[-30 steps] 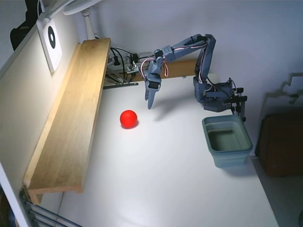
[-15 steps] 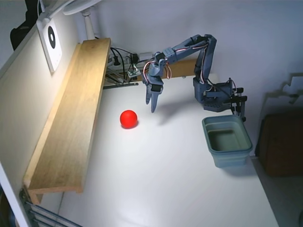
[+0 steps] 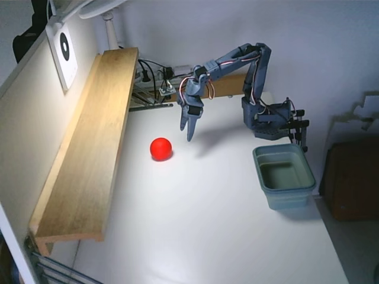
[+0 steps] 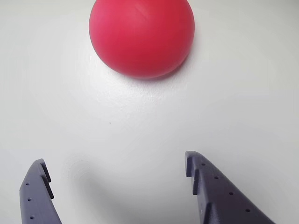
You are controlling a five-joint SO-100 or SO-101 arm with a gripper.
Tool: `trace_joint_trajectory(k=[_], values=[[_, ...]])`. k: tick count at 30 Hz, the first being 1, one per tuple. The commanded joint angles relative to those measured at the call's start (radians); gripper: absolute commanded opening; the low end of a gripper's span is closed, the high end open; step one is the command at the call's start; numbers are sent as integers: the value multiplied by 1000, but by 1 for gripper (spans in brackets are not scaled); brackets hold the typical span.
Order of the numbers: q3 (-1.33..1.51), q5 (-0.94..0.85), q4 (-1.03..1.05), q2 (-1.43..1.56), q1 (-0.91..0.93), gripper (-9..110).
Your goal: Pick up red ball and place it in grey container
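Red ball (image 4: 141, 36), smooth and probably light, apt to roll; spread, empty gripper (image 4: 114, 168) should close across its widest middle before transfer to the grey container (image 3: 284, 176).

White table (image 3: 195, 236), matte, mostly bare. Sitting directly on it: red ball (image 3: 160, 148) left of centre in the fixed view, grey container (image 3: 284, 176) well apart at the right edge, arm base (image 3: 269, 121) just behind the container, and a long wooden shelf board (image 3: 89, 148) along the left side.
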Motion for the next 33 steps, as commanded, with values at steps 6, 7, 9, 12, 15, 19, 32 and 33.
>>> trace_joint_trajectory(k=[6,7,9,12,15,19,32,33], values=[[18,2,-19,25,11,38],[19,2,-20,24,11,38],[21,2,-22,24,11,38],[-29,2,-39,-43,11,38],[-126,2,-56,-157,11,38],[-246,2,-59,-280,11,38],[-674,2,18,-631,11,38],[-710,2,28,-657,11,38]])
